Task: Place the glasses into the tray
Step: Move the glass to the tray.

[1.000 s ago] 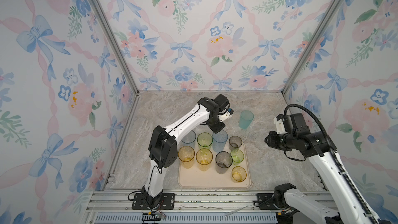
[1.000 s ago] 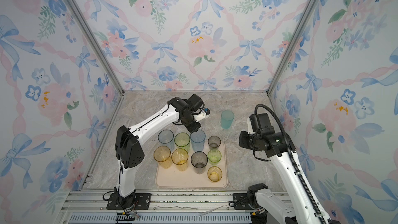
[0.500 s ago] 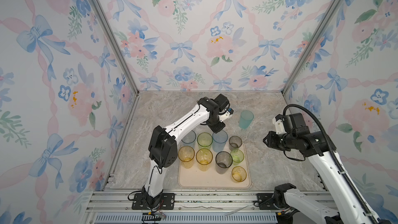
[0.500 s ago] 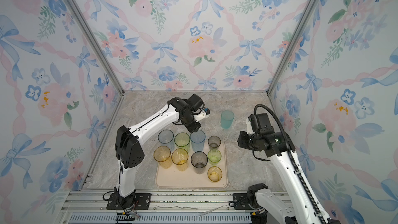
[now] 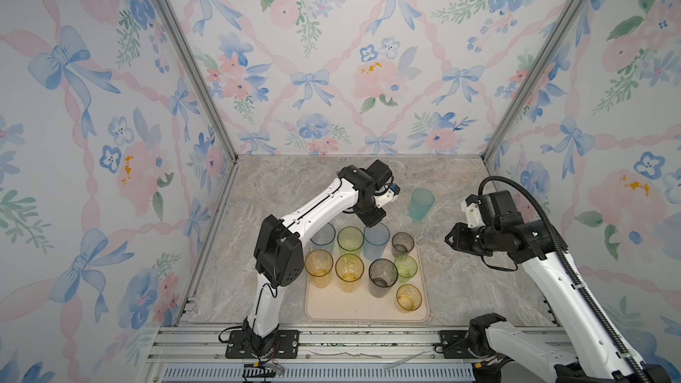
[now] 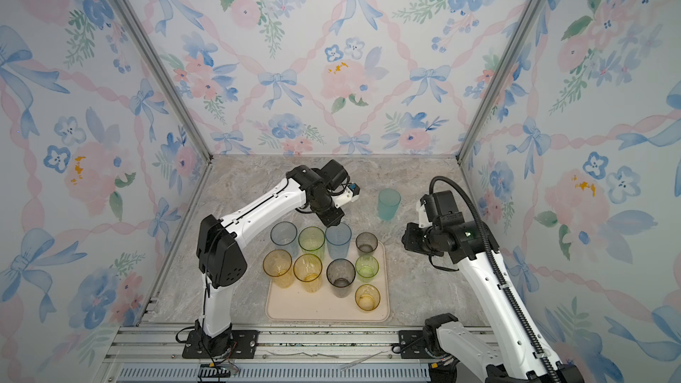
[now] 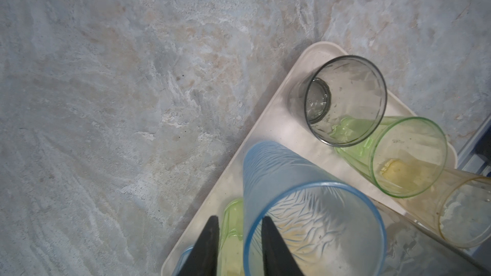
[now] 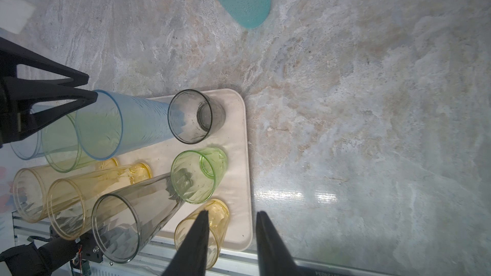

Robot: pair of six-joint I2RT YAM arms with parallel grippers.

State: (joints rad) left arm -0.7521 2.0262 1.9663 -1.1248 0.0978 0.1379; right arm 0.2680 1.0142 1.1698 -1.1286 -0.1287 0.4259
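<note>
Glasses: nine tumblers stood upright in the tray, in two rows and one column on the right side.
Teal tumbler: it stood alone on the marble table, beyond the tray's far right corner and well apart from the tray.
Blue tumbler: it stood just inside the far rim, beside the short grey glass in the corner.
Left gripper: its jaws stood astride the blue tumbler's rim, one finger inside and one outside. A gap showed at the outer finger, so they were spread and not pinching.
Right gripper: its jaws were spread with nothing between them, above the tray's right edge near the short amber glass.
Open room: a bare strip of the tray ran along the near edge. Bare marble lay between the far rim and the teal tumbler.
</note>
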